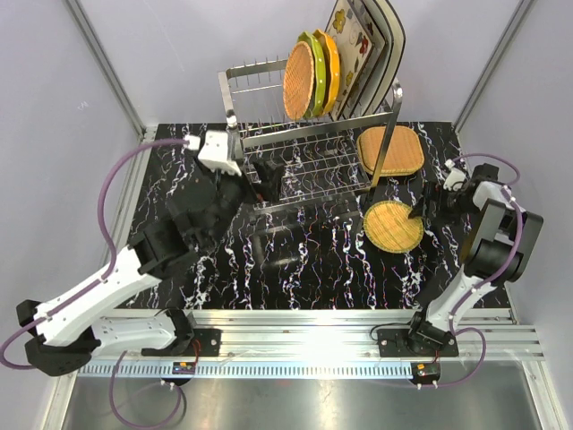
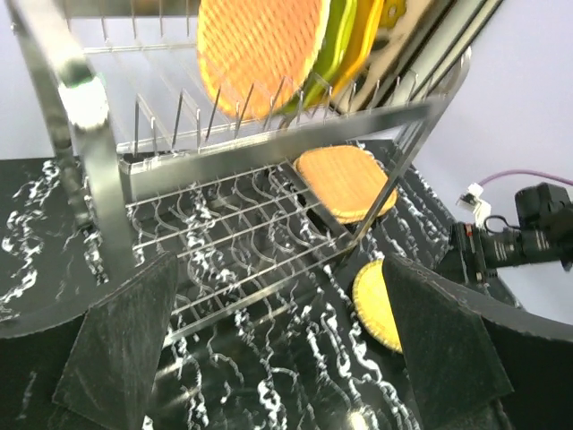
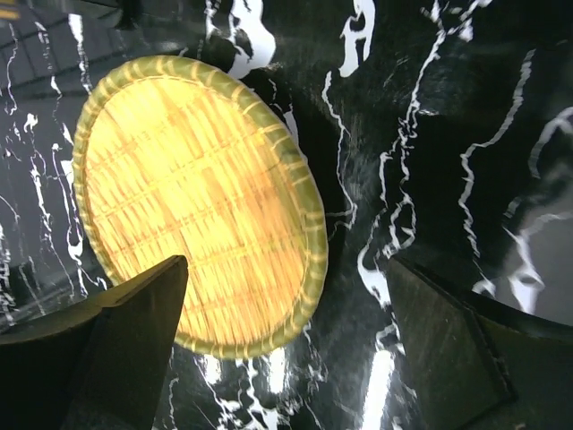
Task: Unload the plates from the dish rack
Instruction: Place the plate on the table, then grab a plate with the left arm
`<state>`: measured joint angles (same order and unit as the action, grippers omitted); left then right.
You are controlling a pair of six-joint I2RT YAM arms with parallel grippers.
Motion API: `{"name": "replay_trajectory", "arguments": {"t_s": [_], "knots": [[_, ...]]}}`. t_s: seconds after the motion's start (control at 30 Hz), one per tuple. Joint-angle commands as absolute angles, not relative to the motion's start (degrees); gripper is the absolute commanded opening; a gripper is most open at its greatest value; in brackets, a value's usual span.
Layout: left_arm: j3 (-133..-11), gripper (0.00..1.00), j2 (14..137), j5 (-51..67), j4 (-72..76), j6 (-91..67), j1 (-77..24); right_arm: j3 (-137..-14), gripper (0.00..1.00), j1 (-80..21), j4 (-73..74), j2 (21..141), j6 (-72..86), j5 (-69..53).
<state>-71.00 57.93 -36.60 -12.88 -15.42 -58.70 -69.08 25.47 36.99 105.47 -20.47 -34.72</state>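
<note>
The steel dish rack (image 1: 269, 134) stands at the back of the table. Its upper tier holds a tan woven round plate (image 1: 298, 81), a yellow-green scalloped plate (image 1: 315, 72), an orange one (image 1: 330, 70) and square cream flowered plates (image 1: 358, 49). A round woven plate (image 1: 393, 226) lies flat on the table; it also shows in the right wrist view (image 3: 197, 197). My right gripper (image 3: 286, 349) is open just above that plate's edge, holding nothing. My left gripper (image 2: 277, 358) is open and empty, high at the rack's front (image 2: 269, 152).
A squarish tan woven plate (image 1: 390, 150) lies on the table by the rack's right side, also in the left wrist view (image 2: 345, 184). The black marbled table (image 1: 304, 269) is bounded by grey walls. The right arm (image 1: 488, 233) stands at the right edge.
</note>
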Motion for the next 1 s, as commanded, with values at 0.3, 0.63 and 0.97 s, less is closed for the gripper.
{"name": "replay_trajectory", "arguments": {"t_s": [0.3, 0.63, 0.97], "knots": [[-106.92, 0.89, 80.4, -14.16, -29.61, -19.78, -42.82, -68.3, 0.99, 25.23, 42.27, 86.49, -23.83, -42.62], [-131.38, 0.73, 99.83, -11.51, -40.34, -16.18, -38.67, -67.06, 0.99, 25.05, 41.31, 81.21, -19.16, -47.11], [-133.33, 0.66, 104.41, -10.37, -38.23, -15.12, -38.41, -67.06, 0.99, 25.05, 40.52, 81.39, -17.67, -47.9]]}}
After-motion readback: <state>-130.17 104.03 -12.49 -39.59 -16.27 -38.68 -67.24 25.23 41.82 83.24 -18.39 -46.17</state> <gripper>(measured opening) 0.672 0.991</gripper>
